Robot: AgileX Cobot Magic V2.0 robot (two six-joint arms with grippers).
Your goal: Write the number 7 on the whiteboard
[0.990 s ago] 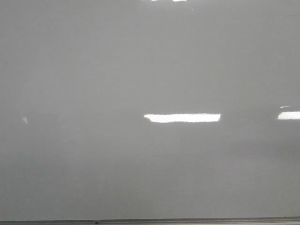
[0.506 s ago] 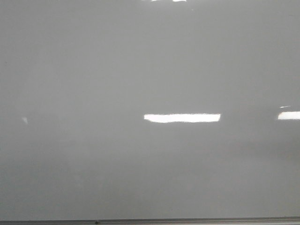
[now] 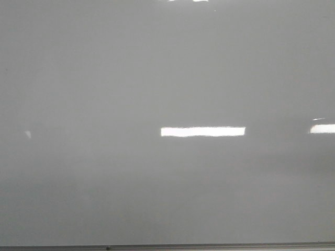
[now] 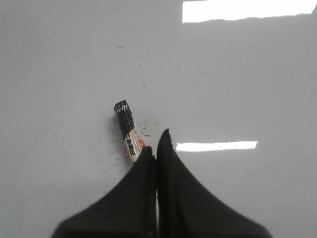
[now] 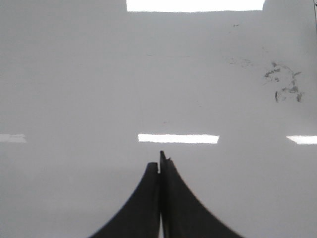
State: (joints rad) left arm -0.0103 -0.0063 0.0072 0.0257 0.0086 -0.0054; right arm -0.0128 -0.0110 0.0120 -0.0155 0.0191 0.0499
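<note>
The whiteboard [image 3: 167,78] fills the front view, pale grey and glossy, with no stroke of the number 7 on it. Neither gripper shows in that view. In the left wrist view my left gripper [image 4: 157,144] is shut, its black fingers pressed together over a glossy white surface [image 4: 59,74]. A short marker [image 4: 126,126] with a black cap and a white-and-red label lies on that surface beside the left finger, its lower end hidden behind it, not between the jaws. In the right wrist view my right gripper [image 5: 159,161] is shut and empty.
A thin metal edge [image 3: 209,246] runs along the whiteboard's bottom. Bright rectangular light reflections [image 3: 203,132] lie on the board. Dark smudges [image 5: 285,84] mark the white surface in the right wrist view, and small specks [image 4: 143,121] lie near the marker.
</note>
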